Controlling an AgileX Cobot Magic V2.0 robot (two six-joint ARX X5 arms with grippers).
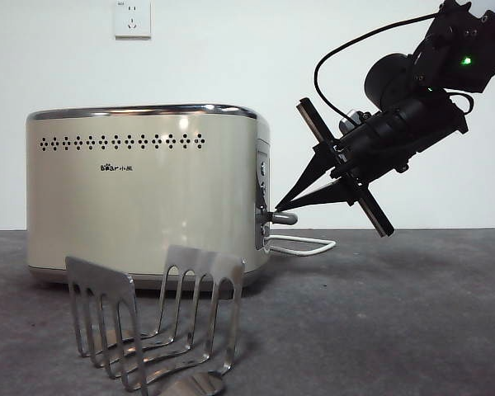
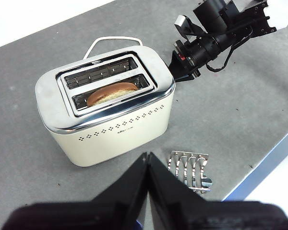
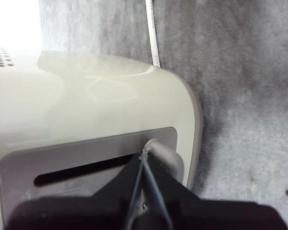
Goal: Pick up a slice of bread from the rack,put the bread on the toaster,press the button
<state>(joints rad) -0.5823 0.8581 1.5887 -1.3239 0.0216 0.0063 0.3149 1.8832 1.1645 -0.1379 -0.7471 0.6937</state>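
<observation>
The slice of bread [image 2: 113, 92] sits low in one slot of the cream toaster [image 2: 115, 134], only its brown rounded top showing. In the front view the toaster [image 1: 140, 198] hides the bread. My right gripper [image 1: 279, 206] reaches down from the upper right, jaws shut. In the right wrist view, the right gripper [image 3: 143, 154] touches the grey button [image 3: 165, 154] at the end of its slot. The button [image 1: 285, 218] sits low on the end panel. My left gripper [image 2: 148, 158] hangs shut and empty high above the steel rack [image 2: 188, 165], which holds nothing.
The rack [image 1: 157, 322] stands in front of the toaster near the table's front. A white cord [image 1: 309, 243] loops on the table behind the toaster's button end. The table's edge [image 2: 269, 158] runs close to the rack. A wall socket [image 1: 132, 18] is above.
</observation>
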